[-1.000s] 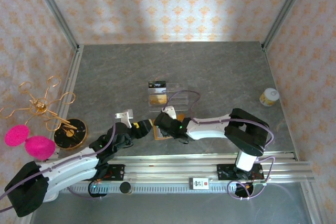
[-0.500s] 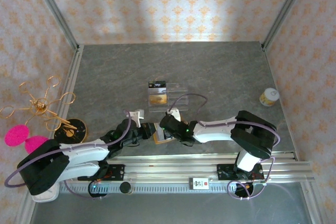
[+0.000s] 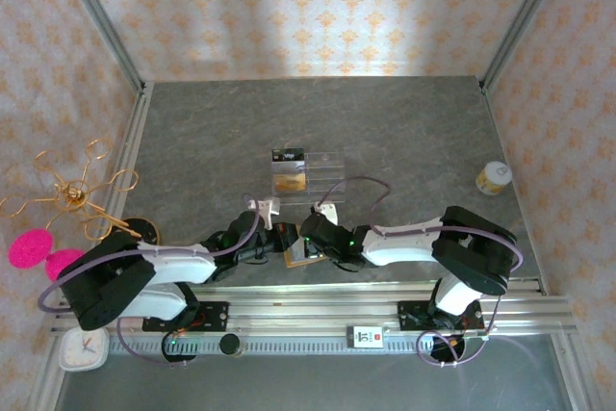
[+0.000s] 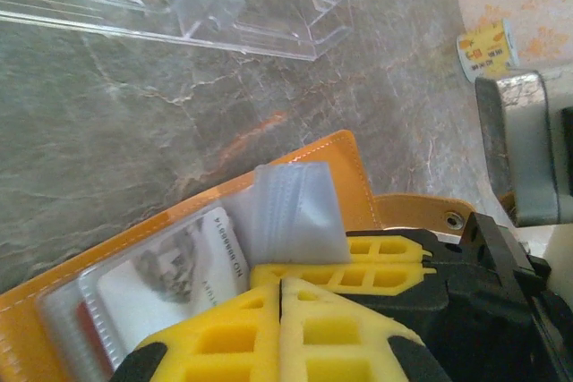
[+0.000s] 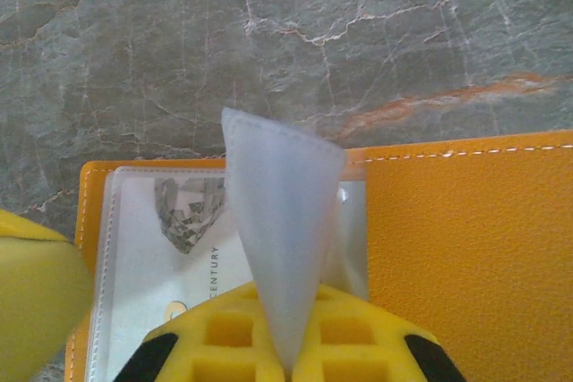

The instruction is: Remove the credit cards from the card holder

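Now the card holder (image 5: 466,239) lies open and flat near the near edge of the desk (image 3: 404,132), about midway along it, between the two arms. The right pincer (image 5: 286,355) is pressed together on a clear sleeve (image 5: 277,203) of the card holder. The sleeve rises, curled into a cone, from between its yellow pads (image 5: 224,337). The orange leather lies directly beneath those tips and spreads off to one side. The left pincer (image 4: 280,297) is pressed together too, its pads meeting over the sleeves, just beside the right pincer. Whether anything sits between the left pads I cannot tell. A pale credit card (image 4: 170,270) with grey print lies inside a sleeve, just ahead of the left tips. A clear acrylic stand (image 3: 310,172) sits nearer the desk's middle, apart from the card holder.
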